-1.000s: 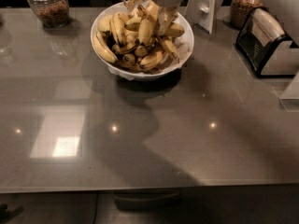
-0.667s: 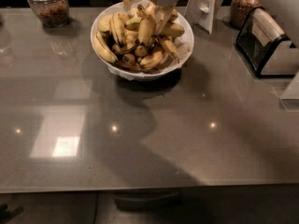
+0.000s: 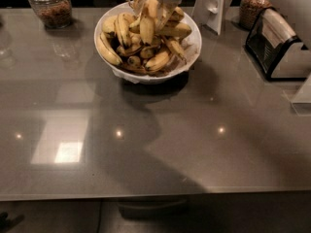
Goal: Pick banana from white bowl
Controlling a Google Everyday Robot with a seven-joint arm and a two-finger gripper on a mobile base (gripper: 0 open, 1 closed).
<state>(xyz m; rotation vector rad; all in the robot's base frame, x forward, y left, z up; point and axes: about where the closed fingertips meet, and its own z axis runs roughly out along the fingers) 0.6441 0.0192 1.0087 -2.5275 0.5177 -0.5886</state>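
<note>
Camera view looks down on a big grey table [image 3: 155, 154] with a shiny top, so lots of light spots on it. At the far side, roughly middle, sits the white bowl [image 3: 150, 77], heaped with bananas. Off to the right near the edge is a toaster [image 3: 274, 47], and a white upright panel [image 3: 211, 4] stands just behind the bowl on the right. There's a glass jar [image 3: 50, 6] at the back left and a second jar [image 3: 252, 6] at the back right, both with brownish stuff inside.

The gripper [image 3: 160, 6] comes in from the top edge and is down over the back of the bowl, right in among the top of the pile. It's partly open and closing, but honestly can't tell whether it's actually got hold of anything.

The banana [image 3: 147, 27] is in the bowl, on top of the heap toward the back, just below and left of the gripper. Its long axis runs near-far, standing steeply, upper end up by the gripper and lower end pointing toward the bowl's middle.
</note>
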